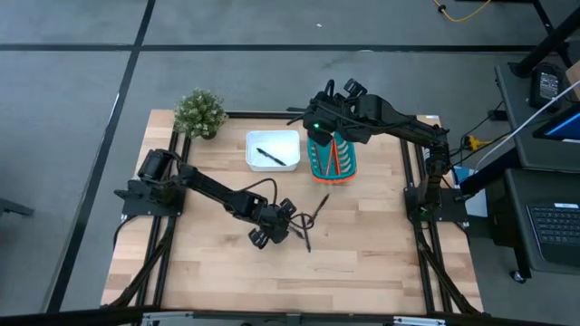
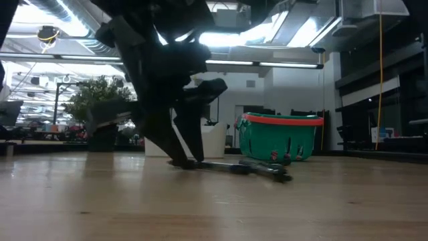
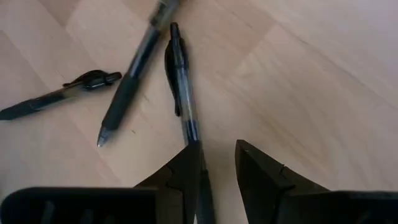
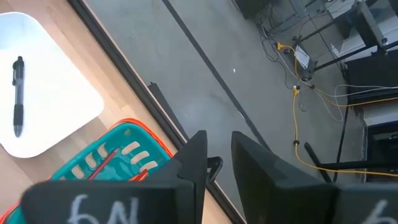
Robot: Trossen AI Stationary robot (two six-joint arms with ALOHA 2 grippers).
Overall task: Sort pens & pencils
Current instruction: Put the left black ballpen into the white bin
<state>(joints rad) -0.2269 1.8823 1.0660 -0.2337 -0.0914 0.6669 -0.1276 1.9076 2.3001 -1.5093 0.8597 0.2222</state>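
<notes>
Three dark pens lie loose on the wood mid-table [image 1: 305, 228]; in the left wrist view they fan out [image 3: 134, 74], [image 3: 56, 96], [image 3: 180, 81]. My left gripper [image 3: 217, 148] [image 1: 288, 225] is open and low over the table, with its fingers on either side of one pen's end. A fourth pen [image 1: 272, 156] [image 4: 17, 96] lies in the white tray [image 1: 288, 138]. Red and orange pencils [image 1: 333, 158] lie in the green basket [image 1: 349, 170] [image 2: 281, 137]. My right gripper [image 4: 217, 140] [image 1: 319, 127] hangs open above the basket, with nothing between its fingers. My left gripper comes down slanting from above, its fingers along the pen's end [image 3: 189, 134]. The pen lies flat on the table and runs close along the inner side of one finger [image 3: 189, 165]. I cannot tell whether that finger touches it.
A small potted plant [image 1: 199, 113] stands at the table's far left corner. The tray and basket sit side by side at the far middle. Bare wood stretches toward the near edge [image 1: 344, 272]. Past the far edge are grey floor and cables [image 4: 298, 93].
</notes>
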